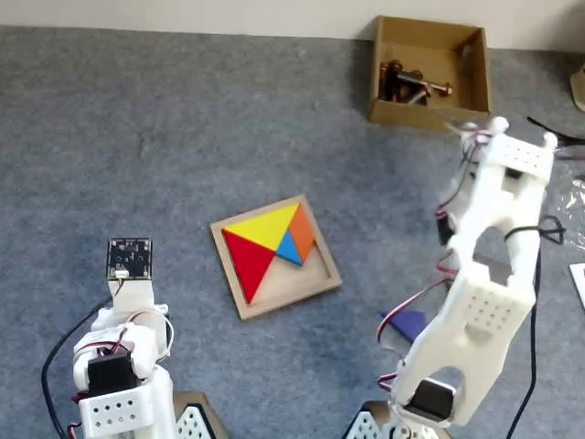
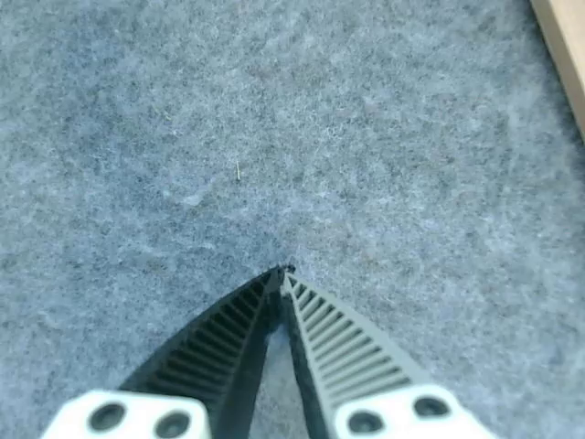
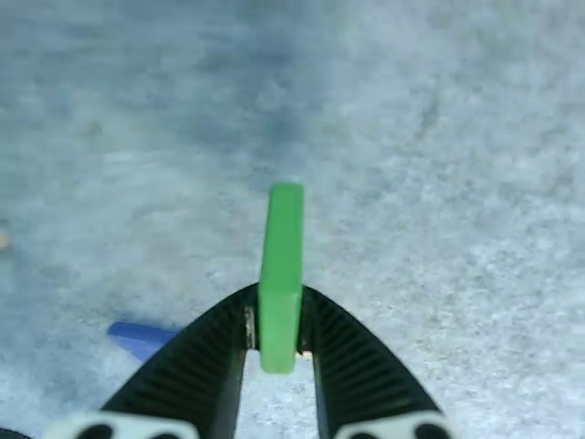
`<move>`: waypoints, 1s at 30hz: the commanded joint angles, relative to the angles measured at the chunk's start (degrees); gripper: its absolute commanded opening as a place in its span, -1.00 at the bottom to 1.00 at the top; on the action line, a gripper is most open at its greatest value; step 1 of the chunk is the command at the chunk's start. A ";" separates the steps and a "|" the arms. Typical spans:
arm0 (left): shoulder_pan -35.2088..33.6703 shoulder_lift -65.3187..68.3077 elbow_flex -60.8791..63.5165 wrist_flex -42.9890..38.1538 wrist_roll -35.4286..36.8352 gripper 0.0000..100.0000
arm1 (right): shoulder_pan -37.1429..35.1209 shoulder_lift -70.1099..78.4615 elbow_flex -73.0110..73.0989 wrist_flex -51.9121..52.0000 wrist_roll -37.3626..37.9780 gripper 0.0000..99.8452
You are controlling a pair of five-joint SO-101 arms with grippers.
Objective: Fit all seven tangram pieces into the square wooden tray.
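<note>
1. Square wooden tray lies turned at an angle near mid-table on the grey carpet; it holds a yellow triangle, a red triangle, a small blue triangle and an orange piece; the rest of its floor is bare wood.
2. Right gripper: clamped on a green piece, held on edge between the fingers.
3. Loose blue piece lies flat on the carpet beside the right arm, apart from the tray.
4. Left gripper: fingertips pressed together, nothing between them, over bare carpet.
5. Cardboard box stands at the far edge, well apart from the tray.
</note>
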 commanded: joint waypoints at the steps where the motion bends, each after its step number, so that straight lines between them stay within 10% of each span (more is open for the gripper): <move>1: -0.75 -0.31 1.10 0.26 0.53 -0.99 | -8.31 -14.81 8.75 1.36 -0.62 -0.98; 30: -0.75 -0.31 1.10 0.26 0.53 -0.99 | -49.27 -43.91 55.52 -32.92 -0.18 -0.98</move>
